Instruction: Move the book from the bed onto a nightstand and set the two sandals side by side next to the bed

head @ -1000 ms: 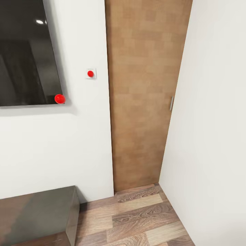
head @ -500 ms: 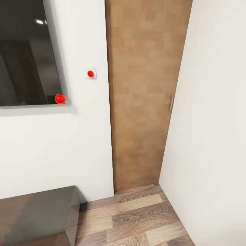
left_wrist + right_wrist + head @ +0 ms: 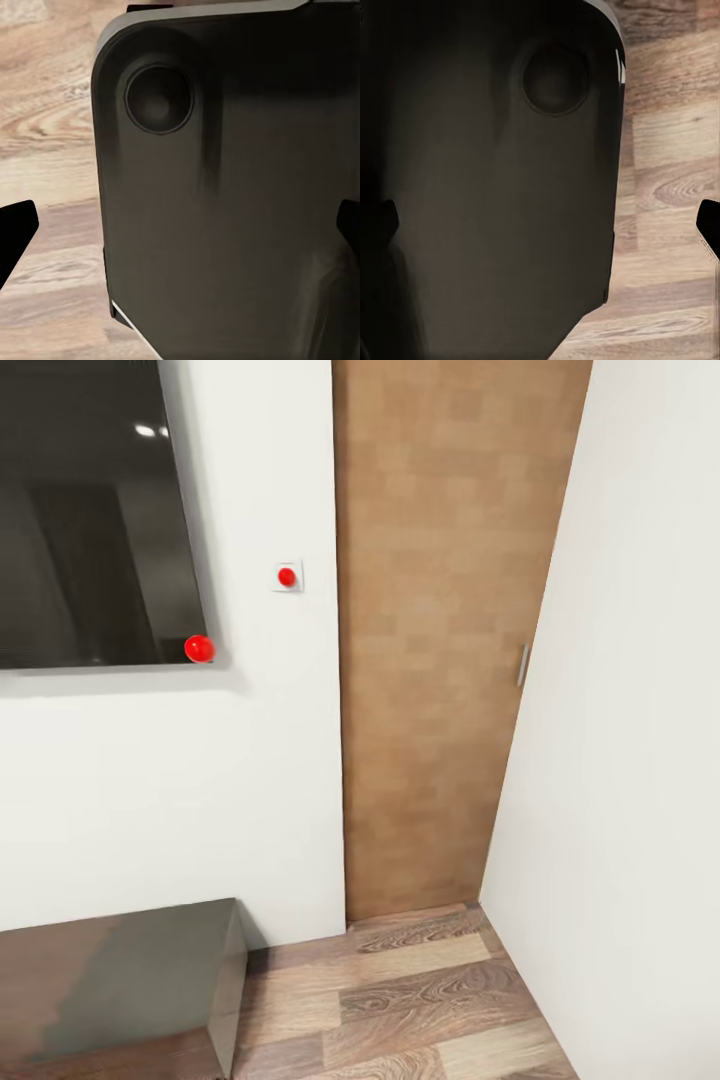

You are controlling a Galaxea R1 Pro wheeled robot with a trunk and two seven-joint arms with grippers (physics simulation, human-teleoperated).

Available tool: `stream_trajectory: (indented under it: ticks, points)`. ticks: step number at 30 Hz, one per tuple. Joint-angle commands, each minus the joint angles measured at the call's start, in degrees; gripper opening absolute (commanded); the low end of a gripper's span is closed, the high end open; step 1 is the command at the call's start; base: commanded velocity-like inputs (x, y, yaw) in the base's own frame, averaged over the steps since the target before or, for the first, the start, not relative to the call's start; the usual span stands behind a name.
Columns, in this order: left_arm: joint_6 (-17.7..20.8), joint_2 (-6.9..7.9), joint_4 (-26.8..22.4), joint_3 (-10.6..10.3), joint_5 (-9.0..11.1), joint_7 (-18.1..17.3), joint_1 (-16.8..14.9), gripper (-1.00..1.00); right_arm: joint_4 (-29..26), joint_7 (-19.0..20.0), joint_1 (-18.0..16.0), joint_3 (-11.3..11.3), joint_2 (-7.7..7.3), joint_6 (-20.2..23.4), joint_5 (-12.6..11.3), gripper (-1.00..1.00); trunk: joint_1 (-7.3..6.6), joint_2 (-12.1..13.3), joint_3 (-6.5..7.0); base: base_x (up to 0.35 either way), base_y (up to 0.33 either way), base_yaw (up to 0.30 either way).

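From the head camera you face a room corner: a brown wooden door [image 3: 440,640] stands between a white wall [image 3: 150,800] on your left and a second white wall [image 3: 640,760] on your right, which cuts off the door's far edge just past its small metal handle [image 3: 522,665]. A dark glossy panel [image 3: 90,520] hangs on the left wall, cropped by the picture's top and left edges, so you cannot tell its full extent; a red ball [image 3: 199,648] sits at its lower corner, and a small white switch plate with a red button [image 3: 287,576] is mounted between the panel and the door. Low at your left, a dark cabinet [image 3: 120,990] is cut off by the frame and stands against the wall on the wood-plank floor [image 3: 400,1000]. Looking along the left wrist, a large dark rounded body [image 3: 225,195] with a circular recess blocks most of the sight, floor planks showing beside it; the left gripper [image 3: 184,229] shows two black fingertips [image 3: 15,225] at opposite edges, spread wide apart. Along the right wrist a similar dark body [image 3: 487,187] stands in the way, and the right gripper [image 3: 547,221] is likewise spread, holding nothing. No bed, book or sandals can be placed from here.
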Motion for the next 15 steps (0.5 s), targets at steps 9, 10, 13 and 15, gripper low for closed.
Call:
stream_trajectory:
  ticks: [9,10,13,15]
  points:
    - [0.04,0.00,-0.06,0.04,0.00,-0.04,0.02,1.00,0.01,0.04,-0.01,-0.04,-0.01,0.01,-0.02,1.00,0.00,-0.03,-0.04,0.000,0.000,0.283]
    - [0.04,0.00,-0.06,0.05,0.00,-0.04,0.01,1.00,0.01,0.04,-0.01,-0.04,-0.01,0.01,-0.02,1.00,0.00,-0.03,-0.04,0.000,0.000,0.290]
    - [0.04,0.00,-0.06,0.08,0.00,-0.04,0.00,1.00,-0.01,0.04,-0.01,-0.03,-0.01,0.01,-0.02,1.00,0.00,-0.03,-0.04,0.000,0.000,0.291]
    - [0.04,0.00,-0.06,0.09,0.00,-0.04,0.00,1.00,0.00,0.04,-0.01,-0.03,-0.01,0.01,-0.02,1.00,0.00,-0.03,-0.04,0.000,0.000,0.291]
